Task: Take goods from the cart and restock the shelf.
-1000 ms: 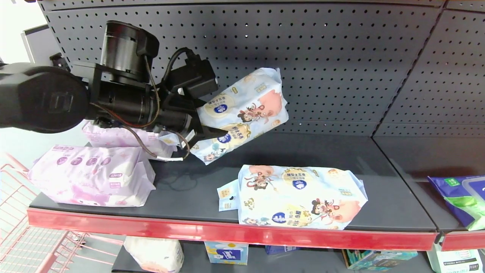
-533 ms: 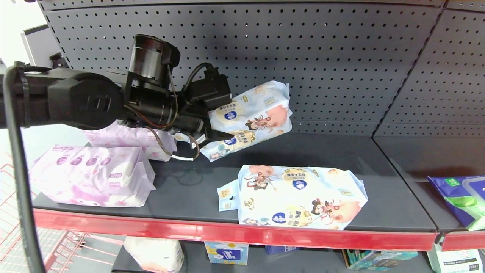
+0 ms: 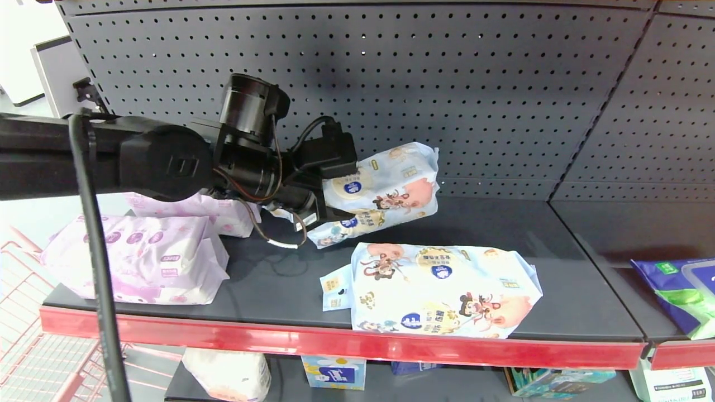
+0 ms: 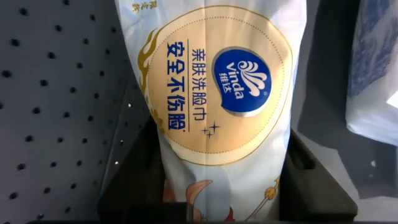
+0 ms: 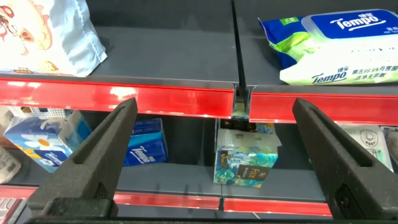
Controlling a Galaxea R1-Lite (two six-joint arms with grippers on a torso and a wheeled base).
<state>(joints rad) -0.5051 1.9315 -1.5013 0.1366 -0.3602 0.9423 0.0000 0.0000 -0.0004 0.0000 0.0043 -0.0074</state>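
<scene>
Grey pegboard (image 3: 503, 84) backs a dark shelf (image 3: 475, 223) w/ a red front lip (image 3: 335, 340). L claw (image 3: 338, 200) is in over the shelf, clamped on a blue tissue pack (image 3: 391, 184). The L wrist view shows both jaws pinching the pack's sides near one end. The pack is tilted, w/ its far end up by the pegboard and its low corner close to the deck; can't tell if it touches. My read: it's gripped by one end so the rest can go in deep, and the bare strip btwn claw and pegboard looks like the target spot.

Just in front of the L claw, toward the lip, a matching flat blue pack (image 3: 441, 287) lies face up. That means like goes w/ like, so the held one prob. belongs behind it. On the arm side of the claw sit a front pink pack (image 3: 139, 257) and a rear pink pack (image 3: 190, 209), the latter partly hidden by the arm. Well off to the claw's far side, in the next bay, is a green wipes pack (image 3: 681, 290).

R claw (image 5: 214, 109) is spread wide w/ nothing in it. It sits low, facing the lip, parked out of the way I'd guess. Past it, the lower shelf holds tissue boxes (image 5: 143, 140).

Pink wire cart (image 3: 33, 357) sits below the L arm; can't tell what's in it.
</scene>
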